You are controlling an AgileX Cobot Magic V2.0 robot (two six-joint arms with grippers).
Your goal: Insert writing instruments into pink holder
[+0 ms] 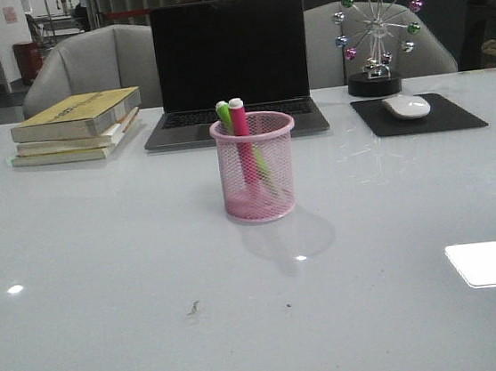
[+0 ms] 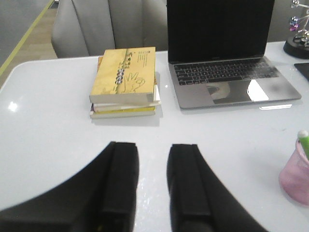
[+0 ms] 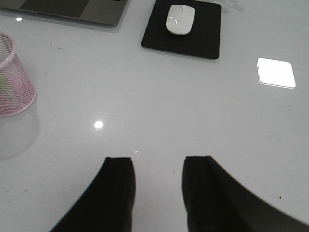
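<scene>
Inside the pink holder (image 1: 256, 168), pink marker (image 1: 243, 141) and green marker (image 1: 225, 116) stand unlabelled.

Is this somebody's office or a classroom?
Most likely an office desk. There's an open laptop, a mouse on a black pad, a stack of books, and a pink holder with two markers in it.

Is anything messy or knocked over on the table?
Nothing is knocked over. The pink cup stands upright with the pink marker and green marker leaning inside. The only odd bits are small dark specks on the table.
</scene>
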